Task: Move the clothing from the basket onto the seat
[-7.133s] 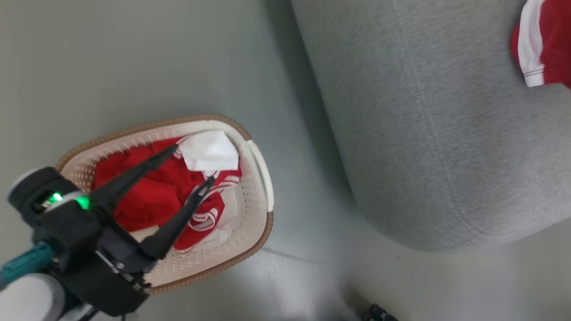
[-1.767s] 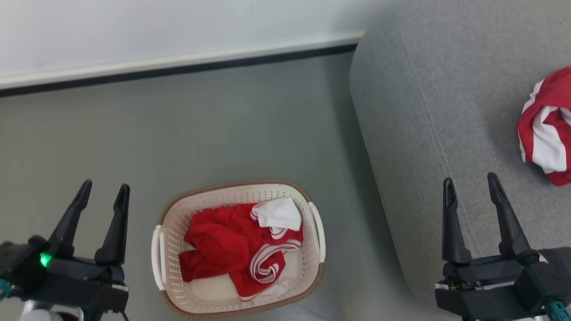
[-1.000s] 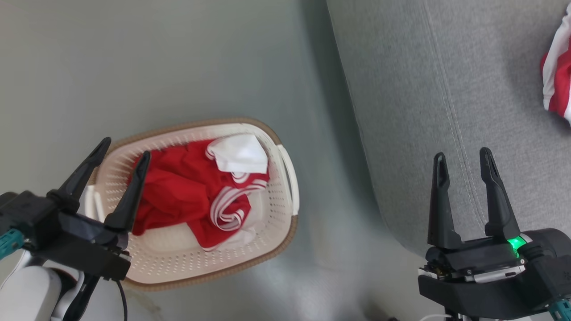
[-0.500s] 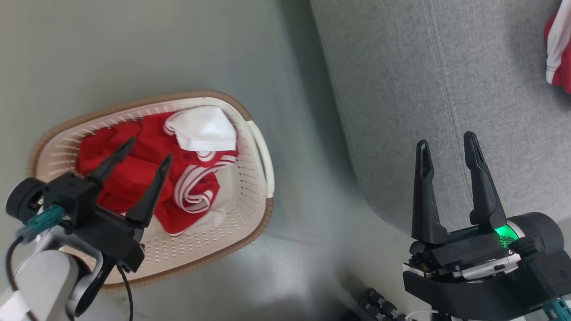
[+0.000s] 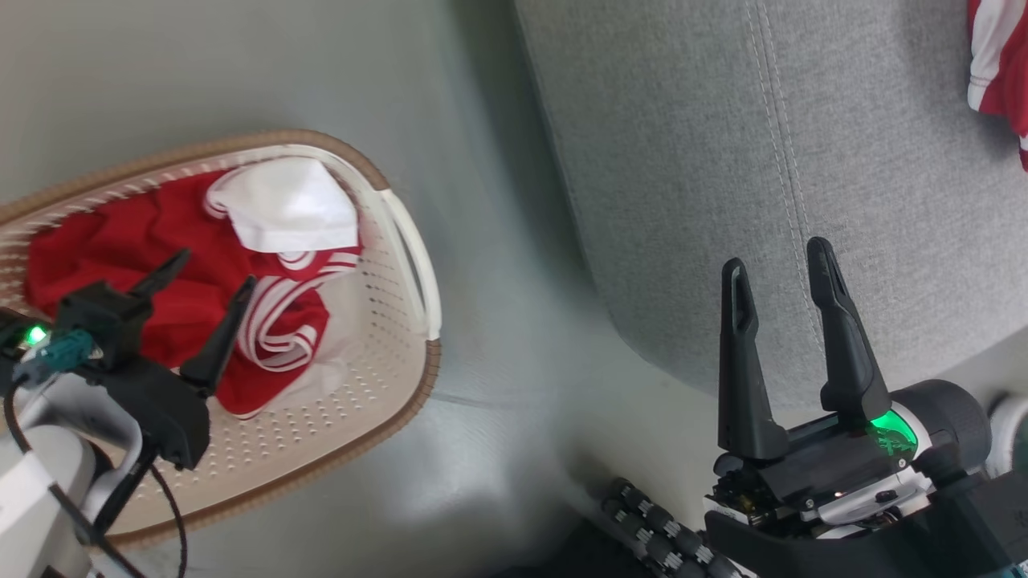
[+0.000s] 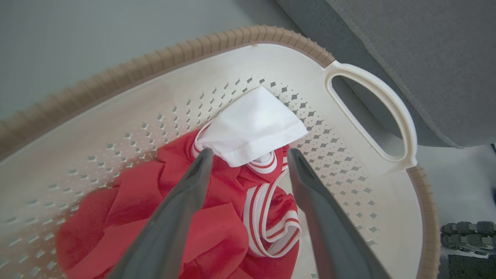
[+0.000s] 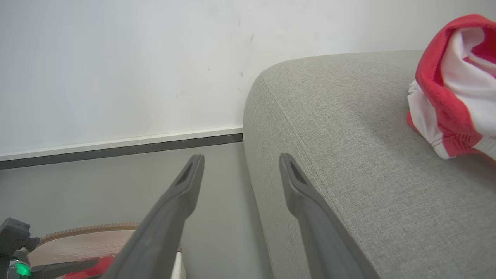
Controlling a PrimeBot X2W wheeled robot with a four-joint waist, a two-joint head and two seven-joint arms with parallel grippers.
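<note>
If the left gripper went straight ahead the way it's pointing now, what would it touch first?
Most likely the clothing in the basket, about where its white panel meets the striped trim; the left gripper is open, and how far above it hangs is unclear.

The room is bright with soft, even light, and nothing throws a hard-edged shadow. The floor carries a pale sheen at the lower middle of the head view, and a soft dark band of shade runs along the foot of the seat. In the left wrist view the white panel of the clothing is nearly washed out, the wide lens bows the rim of the basket, and the fingers blur close to the lens. The wall glows flat and pale in the right wrist view. The left gripper looks slightly smeared in the head view, and its green lamp flares.
</note>
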